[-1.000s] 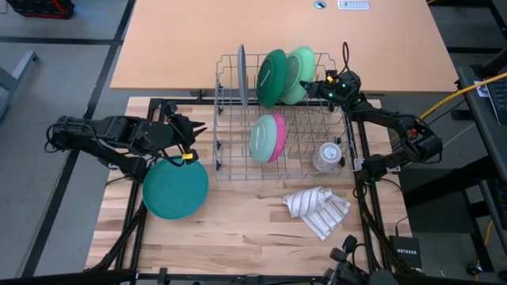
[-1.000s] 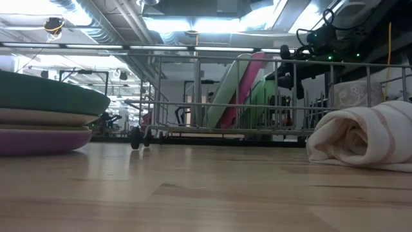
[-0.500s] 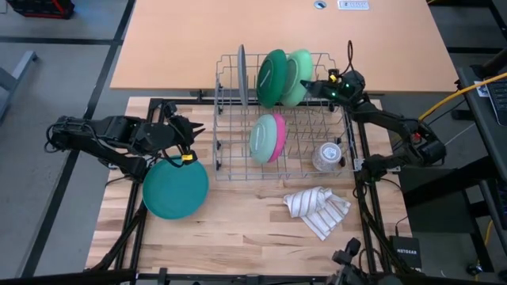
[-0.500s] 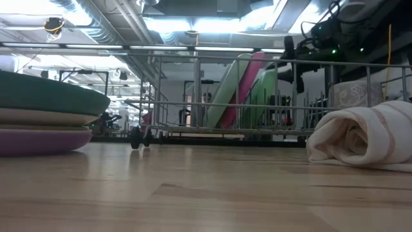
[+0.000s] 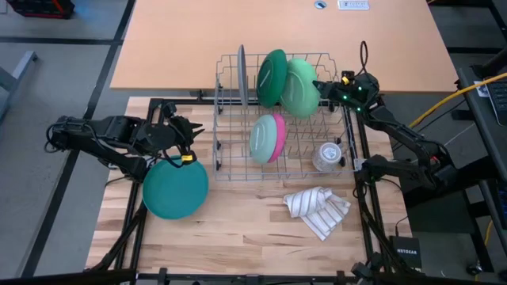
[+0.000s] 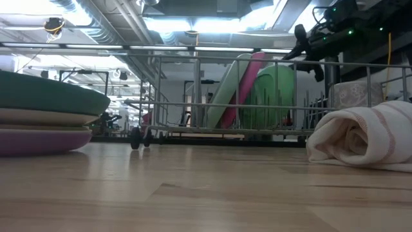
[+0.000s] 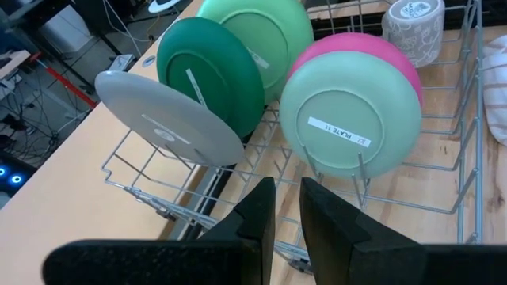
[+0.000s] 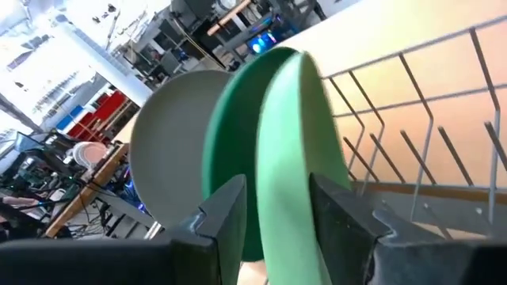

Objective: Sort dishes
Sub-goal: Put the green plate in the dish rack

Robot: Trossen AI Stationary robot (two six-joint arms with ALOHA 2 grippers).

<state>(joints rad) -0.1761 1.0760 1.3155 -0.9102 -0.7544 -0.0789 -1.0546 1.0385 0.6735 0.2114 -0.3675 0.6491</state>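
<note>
The right gripper (image 5: 323, 84) has let go of the light green plate (image 5: 300, 86), its fingers (image 8: 226, 210) part open by the rim, at the far right corner of the wire dish rack (image 5: 230, 171). Five dishes stand in the rack: this plate, a dark green plate (image 5: 271, 77), a grey plate (image 5: 242, 74), a pale green plate (image 5: 261, 139) and a pink bowl (image 5: 278, 134). The left gripper (image 5: 185, 142), fingers nearly together and empty, waits left of the rack beside a teal plate (image 5: 175, 188). Only the low view shows that plate atop a cream dish (image 6: 42, 116) and a purple dish (image 6: 35, 140).
</note>
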